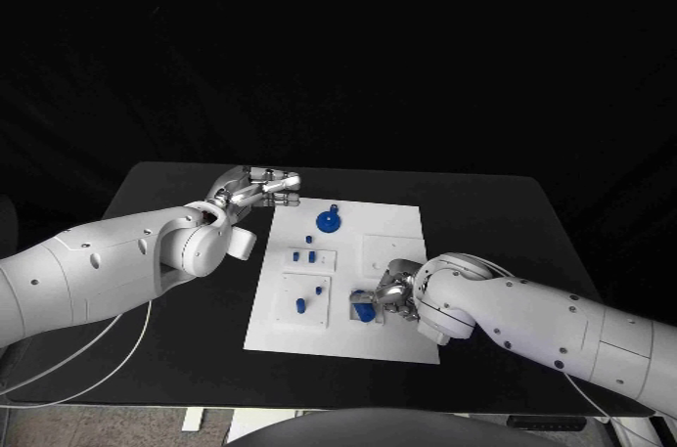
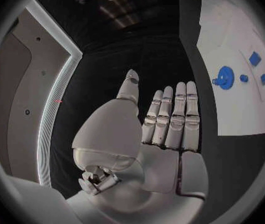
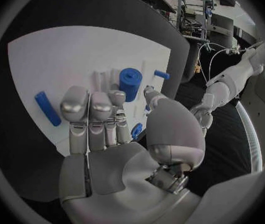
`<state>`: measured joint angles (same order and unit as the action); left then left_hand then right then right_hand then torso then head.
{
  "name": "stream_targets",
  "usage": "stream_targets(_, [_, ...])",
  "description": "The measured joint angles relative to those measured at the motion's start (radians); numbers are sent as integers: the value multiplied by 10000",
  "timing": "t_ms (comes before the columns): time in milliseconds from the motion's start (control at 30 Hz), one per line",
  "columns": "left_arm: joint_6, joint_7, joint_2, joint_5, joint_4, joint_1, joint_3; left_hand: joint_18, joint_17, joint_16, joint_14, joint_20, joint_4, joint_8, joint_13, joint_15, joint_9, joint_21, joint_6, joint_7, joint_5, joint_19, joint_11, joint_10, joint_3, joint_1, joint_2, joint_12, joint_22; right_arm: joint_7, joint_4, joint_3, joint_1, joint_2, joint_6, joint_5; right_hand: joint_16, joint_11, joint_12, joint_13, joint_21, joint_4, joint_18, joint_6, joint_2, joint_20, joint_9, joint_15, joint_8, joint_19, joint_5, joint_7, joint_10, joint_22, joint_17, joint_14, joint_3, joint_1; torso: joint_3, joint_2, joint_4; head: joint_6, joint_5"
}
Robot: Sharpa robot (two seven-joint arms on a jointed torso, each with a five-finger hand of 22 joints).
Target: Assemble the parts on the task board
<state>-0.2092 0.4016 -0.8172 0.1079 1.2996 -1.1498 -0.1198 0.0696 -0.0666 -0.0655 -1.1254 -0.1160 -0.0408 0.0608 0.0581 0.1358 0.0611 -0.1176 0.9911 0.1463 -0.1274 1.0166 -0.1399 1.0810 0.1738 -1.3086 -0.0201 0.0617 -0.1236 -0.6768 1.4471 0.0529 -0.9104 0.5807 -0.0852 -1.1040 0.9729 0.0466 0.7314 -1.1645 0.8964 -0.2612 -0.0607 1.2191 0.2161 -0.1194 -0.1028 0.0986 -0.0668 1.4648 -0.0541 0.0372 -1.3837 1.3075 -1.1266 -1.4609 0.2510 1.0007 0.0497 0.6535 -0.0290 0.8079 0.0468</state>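
Risk: right hand [image 1: 391, 292] curled near blue cylinder [image 3: 130, 83], grip can't tell; might knock it. Left hand [image 1: 262, 189] flat open, empty, off board [image 1: 370, 339].

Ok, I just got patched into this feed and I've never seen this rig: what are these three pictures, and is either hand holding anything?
It is a two-armed robot with silver hands at a black table. One picture looks down from its head; the two round ones come from cameras at each wrist. The white task board lies mid-table with small blue parts, among them a round blue part. The left hand sits at the board's far left corner, fingers straight and together, holding nothing. The right hand is curled over a blue cylinder near the board's front; whether it grips it, I cannot tell.
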Motion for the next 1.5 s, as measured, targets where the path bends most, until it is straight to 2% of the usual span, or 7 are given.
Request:
stream_targets(567, [21, 0, -25, -2, -47, 0, -4, 0, 0, 0, 38, 0, 0, 0, 0, 38, -1, 0, 0, -1, 0, 0, -35, -35, 0, 0, 0, 0, 33, 65, 701, 18, 1, 701, 304, -247, 0, -35, 0, -35, 0, 106, 0, 31, 2, 0, 3, -1, 0, 0, -1, 30, -33, -1, -49, -1, 106, 195, 6, -12, -12, 10, 56])
stream_targets(633, [21, 0, -25, -2, -52, 0, -5, -1, 0, 0, 38, 0, 0, 0, 0, 38, -2, 0, 0, 0, 0, 0, -35, -35, 0, 0, 0, 0, 32, 87, 757, 19, 0, 726, 372, -274, 0, -36, 0, -34, 0, 264, 0, 31, -19, 0, 3, -1, 0, 0, -1, 30, -33, -1, -57, -1, 83, 286, 6, -12, -12, 6, 48])
stream_targets(800, [21, 0, -21, -3, -63, 0, -8, 0, 0, 0, 38, 0, 0, 0, 0, 38, -2, 0, 1, -1, 0, 0, -35, -35, 0, 0, 0, 0, 46, 233, 897, 21, 1, 764, 598, -379, 0, -15, 0, -64, 0, 1121, 0, 87, -203, 0, 3, -2, 0, 0, -1, 84, -54, -1, -71, -1, 88, 1108, 5, -5, -6, -3, 24])
stream_targets(900, [21, -2, -20, -3, -66, 0, -9, 0, 0, 0, 37, 0, 0, 0, 0, 38, -2, 0, 1, 0, 0, 0, -35, -35, 0, 0, 0, 0, 46, 341, 973, 21, 8, 774, 702, -436, 0, -2, 84, -107, 57, 1612, 0, 131, -373, 0, 3, -2, 0, 0, -1, 41, -67, -1, -98, -1, -76, 1319, 2, -4, 0, -4, 21])
stream_targets(1233, [21, -16, -9, -3, -88, 0, -40, -1, 0, 0, 38, 0, 0, 0, 0, 38, -2, 0, 1, -1, 0, 0, -35, -35, 0, -1, 0, 0, 69, 591, 1040, 21, 30, 782, 881, -615, 40, -2, 146, -110, 102, 2021, -1, 220, -518, 0, 22, -3, 0, 0, -2, 30, -67, -1, -110, -1, -105, 1223, 5, -1, 6, -1, 29])
stream_targets(1433, [22, -20, -1, -4, -107, 0, -71, 0, 0, 0, 37, 0, 0, 0, 0, 38, -2, 0, 1, -1, 0, -1, -35, -35, 0, -1, 0, 0, 69, 610, 920, 22, 54, 705, 869, -683, 83, -2, 146, -109, 142, 1837, 0, 256, -1021, 0, 21, -3, 0, 0, -1, -1, -67, -2, -133, -1, 78, 917, 6, -1, 4, 2, 34])
stream_targets(1500, [22, -21, 2, -4, -108, 0, -77, -1, 0, 0, 37, 0, 0, 0, 0, 38, -2, 0, 1, -1, 0, 0, -35, -35, 0, -1, 0, 0, 69, 610, 872, 22, 60, 669, 859, -700, 83, 19, 146, -109, 142, 1825, 1, 267, -1415, 0, 40, -3, 0, 0, -2, 7, -88, -2, -143, -1, 287, 823, 6, -1, 2, -3, 34])
